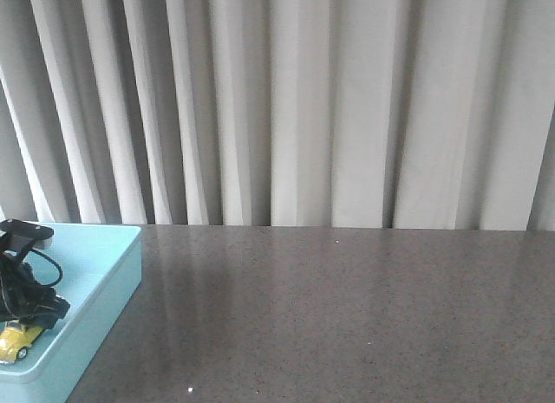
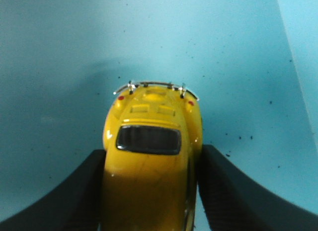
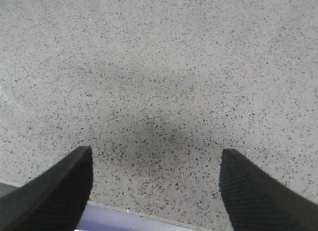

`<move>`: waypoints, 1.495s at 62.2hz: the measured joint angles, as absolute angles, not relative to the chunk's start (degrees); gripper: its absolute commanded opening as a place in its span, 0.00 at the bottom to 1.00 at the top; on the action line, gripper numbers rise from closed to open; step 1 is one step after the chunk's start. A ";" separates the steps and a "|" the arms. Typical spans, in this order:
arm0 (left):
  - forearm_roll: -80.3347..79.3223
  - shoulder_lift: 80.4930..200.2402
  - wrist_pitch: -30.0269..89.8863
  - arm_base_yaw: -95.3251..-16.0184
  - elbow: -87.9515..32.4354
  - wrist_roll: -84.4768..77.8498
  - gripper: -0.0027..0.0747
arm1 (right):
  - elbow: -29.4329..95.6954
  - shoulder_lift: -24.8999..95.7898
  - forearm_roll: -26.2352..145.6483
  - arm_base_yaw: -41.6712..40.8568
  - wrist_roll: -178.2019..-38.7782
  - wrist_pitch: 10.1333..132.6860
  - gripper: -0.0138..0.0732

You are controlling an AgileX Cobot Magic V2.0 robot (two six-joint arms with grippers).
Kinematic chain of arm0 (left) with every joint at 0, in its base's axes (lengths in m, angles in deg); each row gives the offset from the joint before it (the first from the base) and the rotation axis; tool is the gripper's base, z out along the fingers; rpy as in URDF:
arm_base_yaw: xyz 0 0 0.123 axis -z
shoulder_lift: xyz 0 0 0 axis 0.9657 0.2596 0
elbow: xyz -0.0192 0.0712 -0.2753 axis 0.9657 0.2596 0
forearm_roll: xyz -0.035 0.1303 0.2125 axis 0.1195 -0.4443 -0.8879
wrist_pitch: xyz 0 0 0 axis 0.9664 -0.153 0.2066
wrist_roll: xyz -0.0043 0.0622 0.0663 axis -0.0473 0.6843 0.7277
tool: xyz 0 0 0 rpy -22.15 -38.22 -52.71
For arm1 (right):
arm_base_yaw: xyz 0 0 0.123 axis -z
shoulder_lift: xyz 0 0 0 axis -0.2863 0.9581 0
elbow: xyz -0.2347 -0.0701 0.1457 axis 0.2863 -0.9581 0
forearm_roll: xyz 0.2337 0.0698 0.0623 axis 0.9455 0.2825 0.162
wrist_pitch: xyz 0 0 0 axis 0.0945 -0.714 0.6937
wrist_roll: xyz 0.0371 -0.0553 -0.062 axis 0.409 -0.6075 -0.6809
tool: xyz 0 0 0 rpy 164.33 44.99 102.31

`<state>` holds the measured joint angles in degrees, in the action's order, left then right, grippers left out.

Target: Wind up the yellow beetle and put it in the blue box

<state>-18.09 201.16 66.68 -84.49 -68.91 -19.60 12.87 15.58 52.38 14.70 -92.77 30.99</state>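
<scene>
While left end effector (image 2: 151, 191) grips glossy yellow toy beetle (image 2: 151, 156) inside pale blue plastic box (image 1: 104, 277), storing step; next: release. Right end effector (image 3: 156, 191) open, empty.

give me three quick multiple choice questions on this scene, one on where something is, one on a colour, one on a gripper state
1. Where is the yellow beetle?
A. on the bare table
B. over the inside of the blue box
C. by the curtain

2. What colour is the box floor under the car?
A. pale blue
B. red
C. white

3. How is the right gripper?
A. shut on the car
B. shut on nothing
C. open and empty

Answers:
1 B, the left wrist view shows blue floor all around the car.
2 A, the floor is light cyan.
3 C, its fingers stand wide apart over the speckled table, while the left gripper holds the car.
</scene>
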 measured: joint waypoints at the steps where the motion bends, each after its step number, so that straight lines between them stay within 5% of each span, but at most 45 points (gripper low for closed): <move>1: -18.11 201.32 66.68 -84.49 -68.91 -19.60 0.34 | 12.87 15.58 52.38 14.70 -92.77 30.99 0.75; 28: -18.16 201.65 66.36 -84.49 -68.91 -20.89 0.69 | 12.87 15.58 52.38 14.70 -92.77 30.99 0.75; 51: -18.17 198.06 68.30 -84.49 -68.91 -21.06 0.68 | 12.87 15.58 52.38 14.70 -92.77 30.99 0.75; 93: -14.32 170.99 81.77 -84.49 -68.91 -22.90 0.68 | 12.87 15.58 52.38 14.70 -92.77 30.99 0.75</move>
